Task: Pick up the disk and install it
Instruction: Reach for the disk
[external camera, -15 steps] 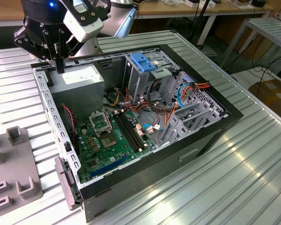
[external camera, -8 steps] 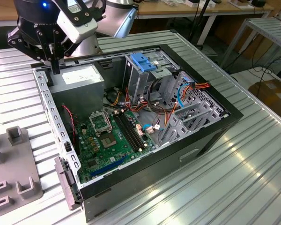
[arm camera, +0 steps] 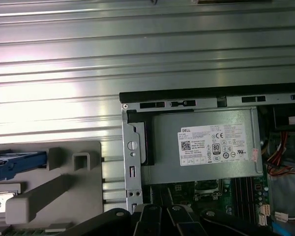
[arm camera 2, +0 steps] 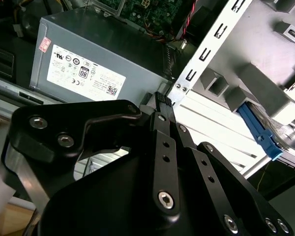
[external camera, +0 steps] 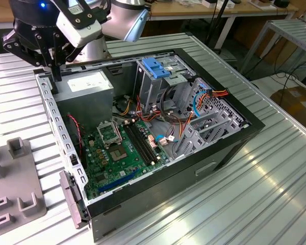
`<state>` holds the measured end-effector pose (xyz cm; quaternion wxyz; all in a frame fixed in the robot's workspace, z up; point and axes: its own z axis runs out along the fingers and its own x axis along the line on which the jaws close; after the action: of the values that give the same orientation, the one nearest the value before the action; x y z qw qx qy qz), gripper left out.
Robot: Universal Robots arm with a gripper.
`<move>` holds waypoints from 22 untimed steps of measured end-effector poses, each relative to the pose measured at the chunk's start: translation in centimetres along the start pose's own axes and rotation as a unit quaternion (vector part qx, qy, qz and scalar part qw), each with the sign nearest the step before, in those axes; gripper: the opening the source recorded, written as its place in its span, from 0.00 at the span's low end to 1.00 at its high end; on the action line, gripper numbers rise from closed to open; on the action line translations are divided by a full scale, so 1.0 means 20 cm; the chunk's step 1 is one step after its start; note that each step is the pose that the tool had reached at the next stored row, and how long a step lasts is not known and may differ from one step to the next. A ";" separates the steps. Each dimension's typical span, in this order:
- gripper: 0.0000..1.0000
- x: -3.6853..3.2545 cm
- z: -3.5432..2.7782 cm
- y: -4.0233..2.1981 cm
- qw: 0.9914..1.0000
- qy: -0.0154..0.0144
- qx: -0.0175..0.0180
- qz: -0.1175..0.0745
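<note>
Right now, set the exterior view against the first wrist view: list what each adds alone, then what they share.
The exterior view adds the blue latch on top of the drive cage. The first wrist view adds the disk, its blue rail lying at the grey fixture outside the case. They share the power supply, part of the motherboard, and the gripper, which holds nothing near the power supply's corner.

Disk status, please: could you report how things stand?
Gripper shut, empty, over the case rim beside the power supply. Disk untouched in the grey holder outside the case.
</note>
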<state>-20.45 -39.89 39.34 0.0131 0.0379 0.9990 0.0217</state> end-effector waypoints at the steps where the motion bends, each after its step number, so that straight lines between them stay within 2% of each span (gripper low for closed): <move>1: 0.10 0.005 0.000 0.000 1.000 0.000 0.000 0.000; 22: 0.10 0.110 -0.003 -0.008 1.000 0.000 0.000 0.000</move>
<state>-22.67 -39.89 39.33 0.0131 0.0379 0.9990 0.0217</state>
